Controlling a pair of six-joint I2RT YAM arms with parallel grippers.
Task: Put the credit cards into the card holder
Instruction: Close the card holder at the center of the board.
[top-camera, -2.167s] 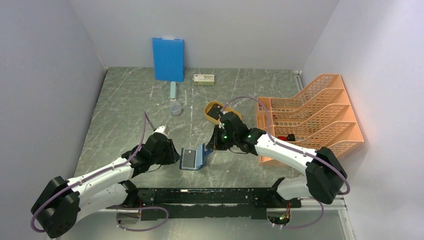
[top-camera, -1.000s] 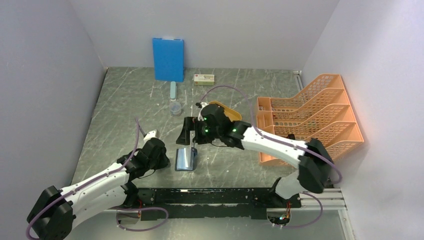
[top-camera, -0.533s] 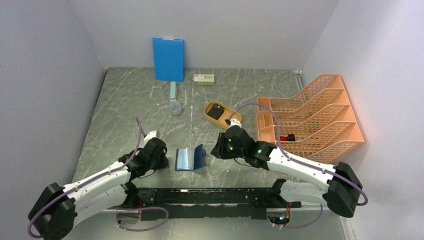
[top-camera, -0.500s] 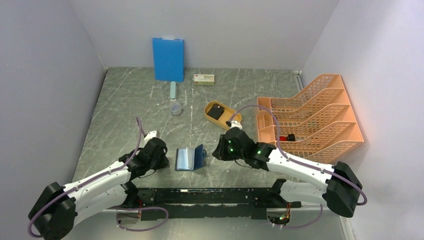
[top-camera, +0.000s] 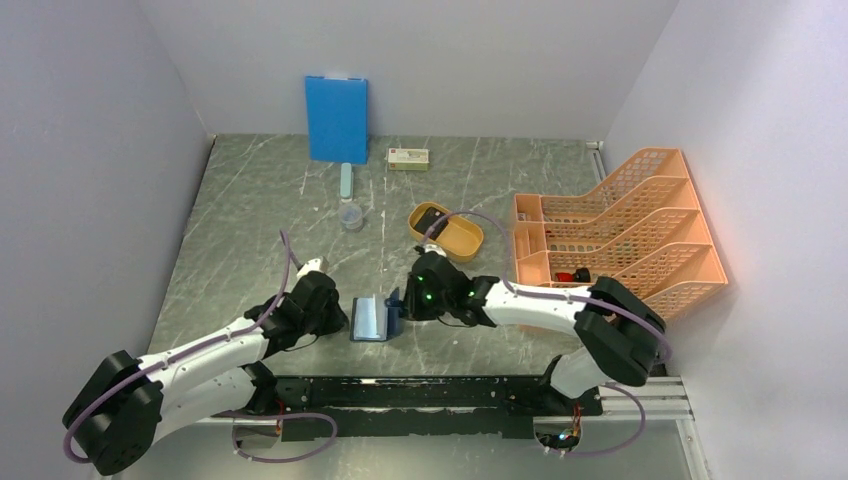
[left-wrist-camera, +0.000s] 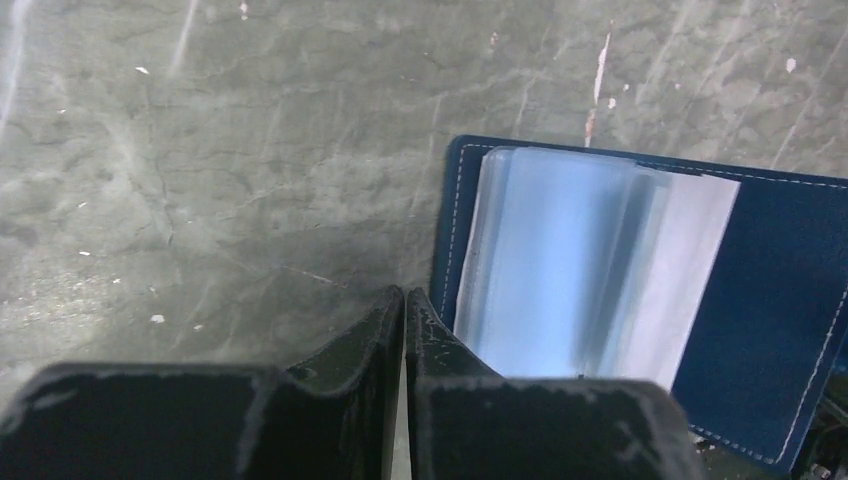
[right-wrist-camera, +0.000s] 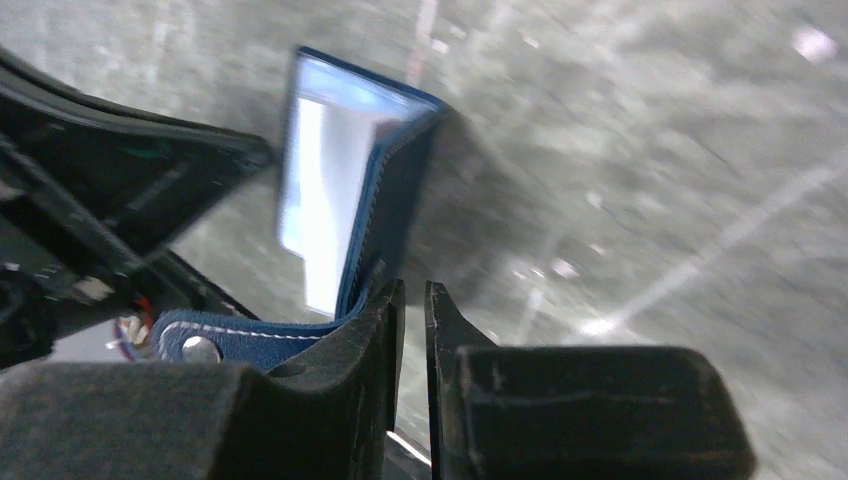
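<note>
The card holder lies open on the table, dark navy with a light blue, glossy inside; its right cover stands tilted up. It also shows in the left wrist view and in the right wrist view, where its snap tab shows. My left gripper is shut and empty, its tips at the holder's left edge. My right gripper is shut with a hairline gap, empty, its left finger against the raised cover. A dark card lies in the yellow oval tray.
An orange file rack stands at the right with a small red and black thing inside. A bright blue board leans on the back wall. A small box, a pale blue bar and a clear cup sit behind.
My right gripper has moved left up against the holder's right cover, which now stands more upright. My left gripper has stayed near the holder's left edge.
</note>
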